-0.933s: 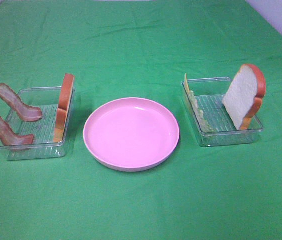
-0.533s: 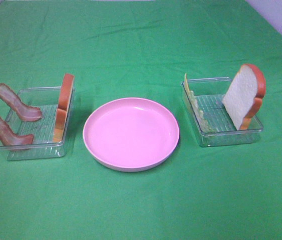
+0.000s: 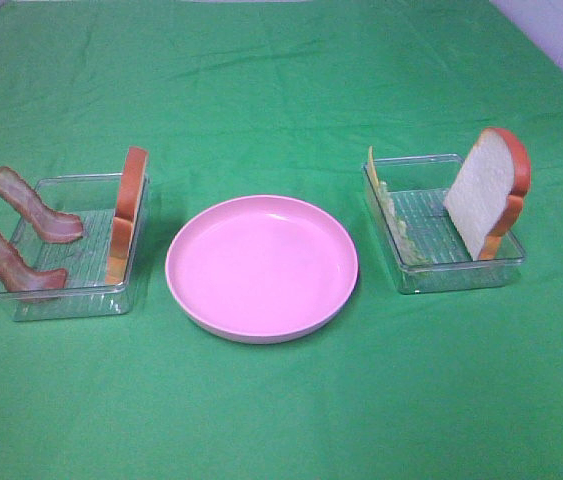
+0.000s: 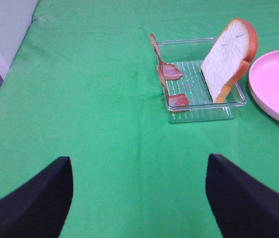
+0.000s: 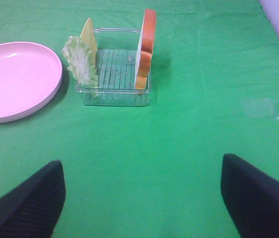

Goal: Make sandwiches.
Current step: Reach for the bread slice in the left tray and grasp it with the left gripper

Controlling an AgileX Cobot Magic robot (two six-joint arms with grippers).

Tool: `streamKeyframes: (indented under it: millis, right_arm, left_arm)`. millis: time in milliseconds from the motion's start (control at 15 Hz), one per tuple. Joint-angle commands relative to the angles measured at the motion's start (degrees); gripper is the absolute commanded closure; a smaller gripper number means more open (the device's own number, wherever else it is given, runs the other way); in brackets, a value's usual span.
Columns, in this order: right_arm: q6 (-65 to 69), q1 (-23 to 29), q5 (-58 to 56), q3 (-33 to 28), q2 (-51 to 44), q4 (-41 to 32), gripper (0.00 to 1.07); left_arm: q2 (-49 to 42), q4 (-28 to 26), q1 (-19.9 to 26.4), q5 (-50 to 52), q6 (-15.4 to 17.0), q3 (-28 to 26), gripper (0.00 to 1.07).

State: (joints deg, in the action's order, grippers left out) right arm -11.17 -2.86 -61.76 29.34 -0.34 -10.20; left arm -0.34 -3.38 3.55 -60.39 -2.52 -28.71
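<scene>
Currently the left end effector (image 4: pixel 139 201) gapes wide, bacon strips (image 4: pixel 172 73) well ahead; the right end effector (image 5: pixel 141 201) likewise, lettuce (image 5: pixel 82 63) ahead.

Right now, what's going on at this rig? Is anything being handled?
Nothing is being handled. The left gripper and right gripper are both open over the green cloth, short of the trays. The left tray holds two bacon strips and a bread slice on edge. The right tray holds cheese, lettuce and a second bread slice. The pink plate between them has nothing on it, so no sandwich is started.
</scene>
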Motion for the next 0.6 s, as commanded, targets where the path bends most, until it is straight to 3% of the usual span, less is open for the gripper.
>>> streamKeyframes:
  millis: [67, 600]
  right_arm:
    - [-0.4, -0.3, 0.4, -0.3, -0.7, -0.2, 0.27]
    - [-0.4, -0.3, 0.4, -0.3, -0.7, -0.2, 0.27]
  left_arm:
    - [-1.1, -0.2, 0.2, 0.5, 0.0, 0.1, 0.35]
    - [-1.1, -0.2, 0.2, 0.5, 0.0, 0.1, 0.35]
